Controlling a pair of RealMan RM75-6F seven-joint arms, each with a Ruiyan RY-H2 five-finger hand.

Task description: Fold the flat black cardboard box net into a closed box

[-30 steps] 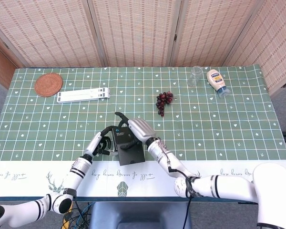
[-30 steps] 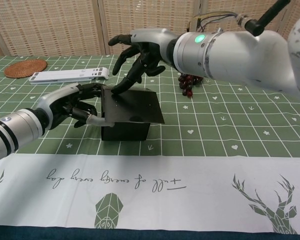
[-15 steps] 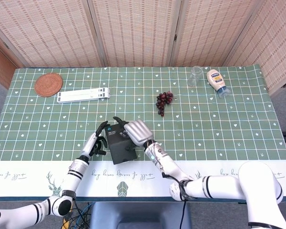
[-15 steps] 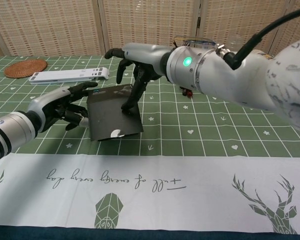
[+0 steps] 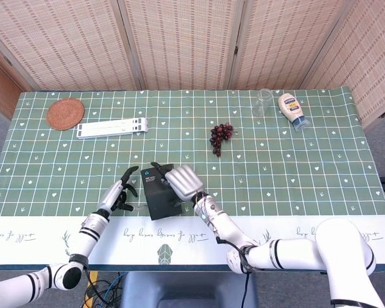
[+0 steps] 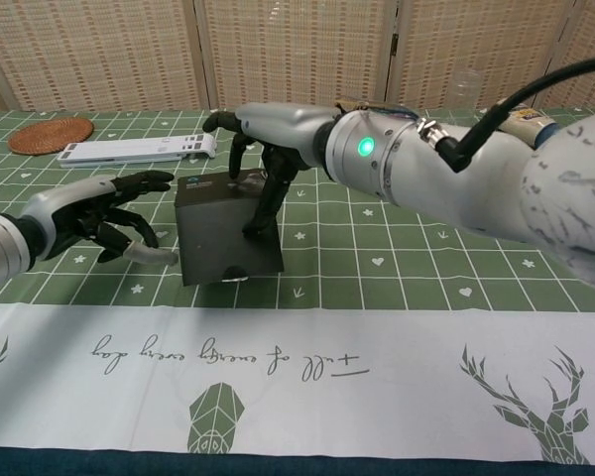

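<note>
Black cardboard box stands near the table's front edge. Right hand presses fingertips on its top and front. Left hand hovers just beside it, fingers spread, holding nothing.

Your head view looks steeply down from high above the near edge of the table, taking in the whole green cloth out to the wicker screen behind. Your chest view sits low and close, facing obliquely down across the table toward that same screen. Both views share the black box, both hands beside it, and the far-left coaster.
</note>
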